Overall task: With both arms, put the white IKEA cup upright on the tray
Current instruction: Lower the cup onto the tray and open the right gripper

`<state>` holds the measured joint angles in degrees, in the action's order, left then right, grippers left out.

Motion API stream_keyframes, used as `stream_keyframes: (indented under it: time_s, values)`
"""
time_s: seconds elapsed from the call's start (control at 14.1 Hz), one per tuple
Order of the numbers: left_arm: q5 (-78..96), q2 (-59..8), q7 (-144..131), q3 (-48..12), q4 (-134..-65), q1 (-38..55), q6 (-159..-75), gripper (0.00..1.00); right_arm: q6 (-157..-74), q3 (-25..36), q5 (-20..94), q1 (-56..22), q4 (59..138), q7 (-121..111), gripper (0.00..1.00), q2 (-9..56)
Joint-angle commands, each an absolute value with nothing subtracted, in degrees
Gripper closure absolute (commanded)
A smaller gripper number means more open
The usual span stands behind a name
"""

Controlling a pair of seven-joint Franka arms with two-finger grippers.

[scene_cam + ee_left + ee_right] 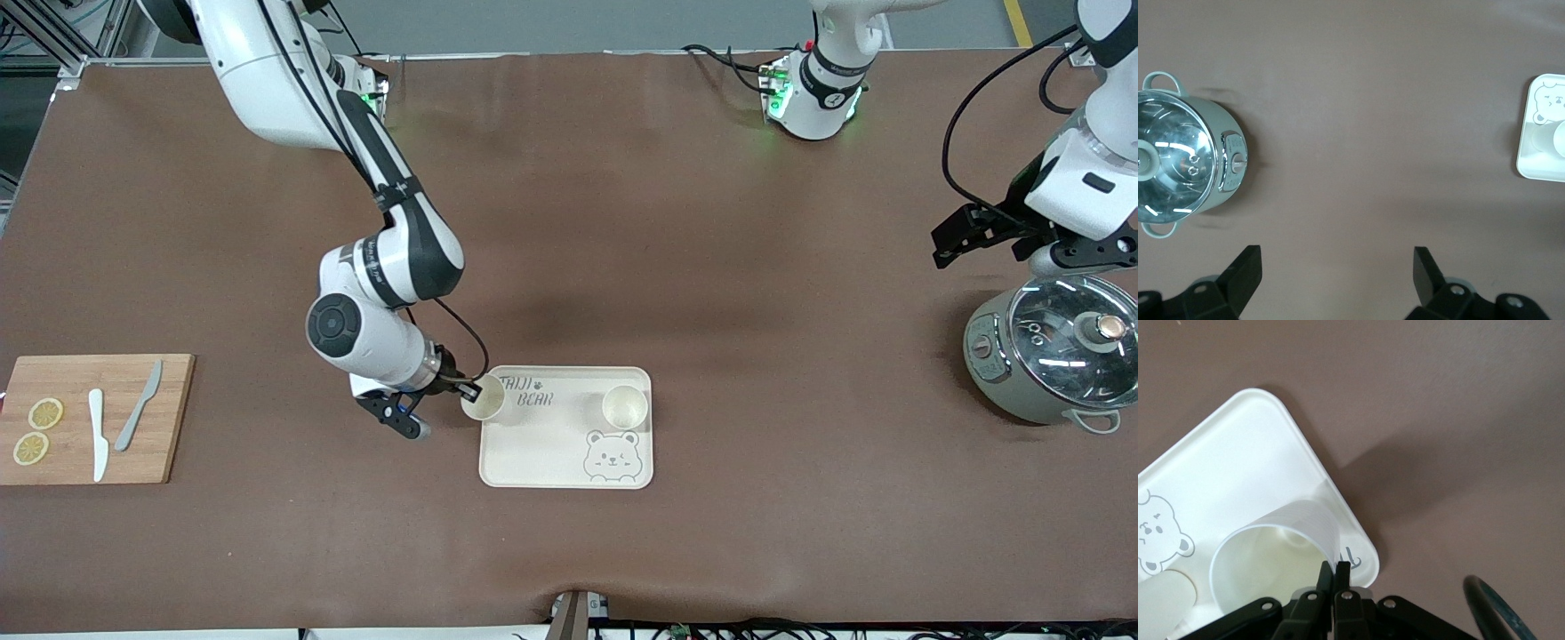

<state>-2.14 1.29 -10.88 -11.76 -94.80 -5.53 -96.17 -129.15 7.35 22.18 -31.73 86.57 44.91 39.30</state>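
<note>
The right gripper (466,388) is pinching the rim of a white cup (484,397), jaws closed thin on the wall, one finger inside and one outside. The cup is sitting over the tray (544,449) at the corner toward the right arm's end, beside the "TAIJI BEAR" lettering, and it is looking a bit tilted, so probably not yet standing flat. A second cup (625,406) is already standing upright on the tray, at the corner toward the left arm's end.

The cup is looking light, stiff and glossy, w/ thin ribbed wall, so it is probably slipping or swinging easily in a rim pinch. Rim grip seems the right place; releasing slowly is probably needed.

The left gripper (973,233) is waiting w/ jaws wide, over the worktop (711,267) near a lidded pot (1049,360), well apart from the tray.
</note>
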Motion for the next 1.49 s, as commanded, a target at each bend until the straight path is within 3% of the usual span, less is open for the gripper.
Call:
stream_keyframes:
  time_s: [0.0, 0.5, 0.57, 0.64, 1.42]
  values:
    - [-2.3, -0.8, -10.0, -12.0, -89.7, -5.8, -91.2, 0.0, -129.7, 8.0, 20.7, -33.1, 84.4, 47.8, 1.0, 41.2]
    - [-2.0, -0.4, -9.8, -12.5, -89.9, -5.4, -88.0, 0.0, -132.4, 8.1, 17.9, -35.3, 84.3, 53.6, 0.99, 43.3]
    - [-2.0, 0.0, -9.8, -12.6, -90.0, -5.4, -87.2, 0.0, -133.6, 8.1, 16.3, -35.3, 84.4, 53.6, 0.64, 43.4]
    - [-2.0, 0.4, -9.7, -12.7, -90.0, -5.4, -86.8, 0.0, -134.6, 8.1, 14.7, -35.4, 84.6, 53.8, 0.01, 43.4]
    - [-2.2, 3.8, -8.8, -12.7, -91.0, -5.4, -86.9, 0.0, -128.0, 8.1, 14.8, -36.2, 84.1, 58.0, 0.0, 39.2]
